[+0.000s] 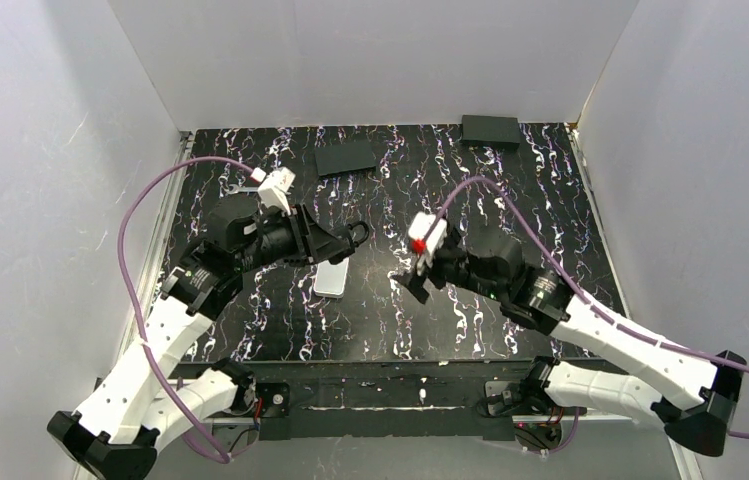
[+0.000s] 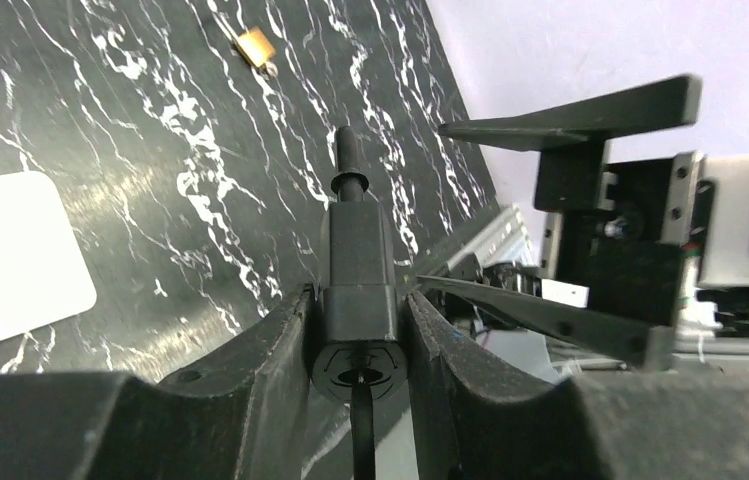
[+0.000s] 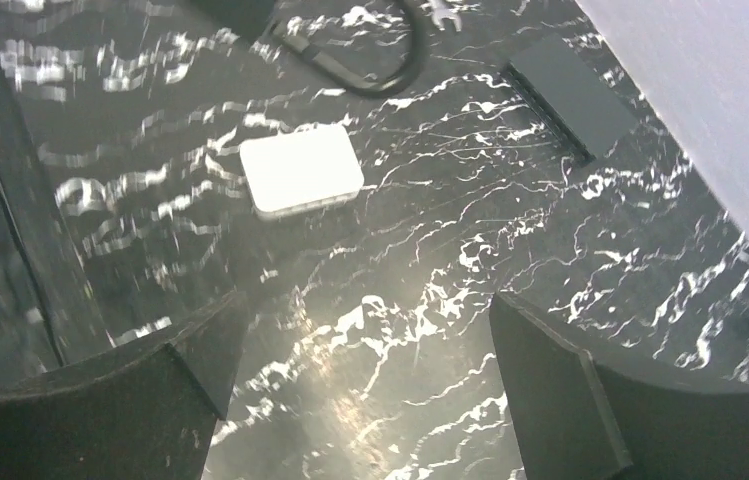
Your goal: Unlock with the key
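My left gripper [image 1: 335,245] is shut on the black padlock [image 2: 358,290] and holds it above the table, shackle [image 1: 358,235] pointing right. In the left wrist view the keyhole end faces the camera and a thin black strip [image 2: 362,430] sticks out of it; I cannot tell what that strip is. A tiny brass-gold piece, seemingly the key [image 2: 255,46], lies on the table beyond the padlock. My right gripper [image 1: 408,282] is open and empty, high over bare table [image 3: 370,400], right of the padlock. The key does not show in the right wrist view.
A white square pad [image 1: 331,278] lies on the black marbled table below the left gripper; it also shows in the right wrist view [image 3: 302,170]. Two flat black blocks [image 1: 345,157] [image 1: 490,131] lie at the back. A silver wrench tip [image 3: 440,10] shows beside the shackle. White walls enclose the table.
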Controlling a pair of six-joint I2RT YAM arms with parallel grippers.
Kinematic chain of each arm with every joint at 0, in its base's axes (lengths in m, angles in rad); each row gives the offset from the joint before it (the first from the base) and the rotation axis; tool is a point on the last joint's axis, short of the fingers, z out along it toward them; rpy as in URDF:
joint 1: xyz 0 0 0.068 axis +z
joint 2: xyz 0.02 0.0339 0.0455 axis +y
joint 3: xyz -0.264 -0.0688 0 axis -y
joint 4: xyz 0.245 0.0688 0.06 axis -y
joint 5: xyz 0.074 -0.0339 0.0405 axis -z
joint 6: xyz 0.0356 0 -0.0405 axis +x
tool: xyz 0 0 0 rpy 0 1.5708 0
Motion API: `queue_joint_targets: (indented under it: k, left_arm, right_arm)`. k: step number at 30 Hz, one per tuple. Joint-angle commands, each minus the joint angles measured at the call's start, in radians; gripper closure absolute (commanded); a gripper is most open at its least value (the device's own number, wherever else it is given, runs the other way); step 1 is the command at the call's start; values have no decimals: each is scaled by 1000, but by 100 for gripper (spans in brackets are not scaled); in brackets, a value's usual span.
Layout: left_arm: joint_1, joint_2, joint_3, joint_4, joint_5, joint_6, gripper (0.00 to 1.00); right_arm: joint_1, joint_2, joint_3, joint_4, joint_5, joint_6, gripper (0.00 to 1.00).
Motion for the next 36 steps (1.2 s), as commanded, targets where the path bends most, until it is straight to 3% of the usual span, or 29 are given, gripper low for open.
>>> queue_joint_targets:
  k: [1,13,19,28,36]
  left_arm:
    - [10,19,85,-63,130,-21,100]
    - [10,90,122,-34,295,-149,100]
    - [10,89,124,-56,298,-150,100]
    - [10,74,98,-51,310,-151,100]
    - [10,73,97,-51,330,-140,100]
  right_arm:
    - [29,-97,-106,162,-139,-362,2]
    - [162,-14,-125,320,-90,-580,2]
    - [171,43,-116,382,-67,-620,10]
    - [171,91,-106,409,-29,-666,28]
    - [171,99,-106,409,-47,-667,64]
